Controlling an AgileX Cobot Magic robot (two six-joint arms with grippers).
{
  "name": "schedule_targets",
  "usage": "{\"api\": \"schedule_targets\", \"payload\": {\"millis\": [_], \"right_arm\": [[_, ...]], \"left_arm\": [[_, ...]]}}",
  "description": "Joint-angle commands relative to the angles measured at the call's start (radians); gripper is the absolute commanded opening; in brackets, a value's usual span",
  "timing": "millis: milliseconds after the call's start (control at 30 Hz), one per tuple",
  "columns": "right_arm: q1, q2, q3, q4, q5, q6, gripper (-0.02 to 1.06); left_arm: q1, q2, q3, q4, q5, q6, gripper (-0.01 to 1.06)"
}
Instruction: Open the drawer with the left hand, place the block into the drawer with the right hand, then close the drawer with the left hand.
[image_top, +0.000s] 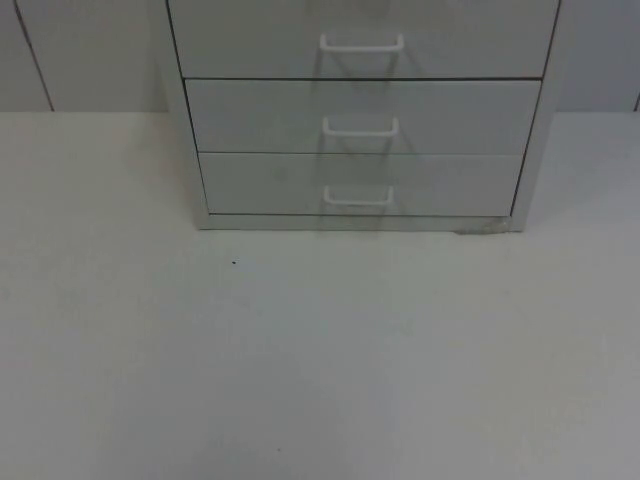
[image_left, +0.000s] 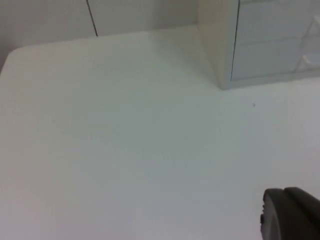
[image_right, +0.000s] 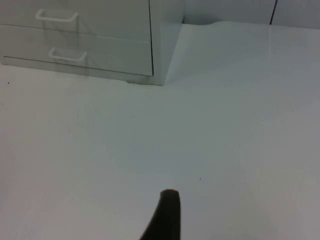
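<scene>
The drawer unit stands at the back of the white desk, against the grey wall, with three drawers stacked one above another and all of them shut flush. Each front carries a thin white bow handle: the top one, the middle one and the bottom one. I judge those handles to be the only sensible hold, since the fronts are smooth, flat and probably slick, with no lip to catch. The handles look slender and stiff, standing off the front just enough for a fingertip to hook behind; I would take one at its middle and pull straight out so the drawer does not skew. A small unit like this may be light enough to slide along the desk when pulled, so I would go slowly. From the left pincer the unit sits ahead and off to the right, well apart; I see one dark fingertip and this pincer is together. From the right pincer the unit lies ahead and to the left, also well apart, and I cannot tell its state. I cannot find the block on the desk, so I would open the drawer first.
</scene>
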Motion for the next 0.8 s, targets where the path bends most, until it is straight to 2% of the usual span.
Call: {"api": "schedule_targets", "payload": {"millis": [0,367,433,500,533,633,667,700,733,767], "right_arm": [[0.0,-0.003,0.009,0.001,0.002,-0.002,0.75],[0.0,-0.003,0.009,0.001,0.002,-0.002,0.75],[0.0,-0.003,0.009,0.001,0.002,-0.002,0.75],[0.0,-0.003,0.009,0.002,0.002,0.004,0.79],[0.0,-0.003,0.009,0.002,0.002,0.004,0.79],[0.0,-0.003,0.009,-0.001,0.002,0.004,0.92],[0.0,-0.003,0.009,-0.001,0.002,0.004,0.96],[0.0,-0.003,0.009,-0.001,0.002,0.004,0.96],[0.0,-0.003,0.009,-0.001,0.002,0.004,1.03],[0.0,-0.003,0.009,-0.001,0.002,0.004,1.05]], "left_arm": [[-0.003,-0.004,0.007,0.011,0.008,-0.002,0.0],[-0.003,-0.004,0.007,0.013,0.008,-0.006,0.0],[-0.003,-0.004,0.007,0.025,0.006,-0.025,0.05],[-0.003,-0.004,0.007,0.057,0.002,-0.078,0.17],[-0.003,-0.004,0.007,0.057,0.002,-0.078,0.17],[-0.003,-0.004,0.007,0.08,0.0,-0.114,0.45],[-0.003,-0.004,0.007,0.082,0.0,-0.119,0.61],[-0.003,-0.004,0.007,0.082,0.0,-0.119,0.61],[-0.003,-0.004,0.007,0.087,0.0,-0.127,0.68],[-0.003,-0.004,0.007,0.089,0.0,-0.13,0.73]]}}
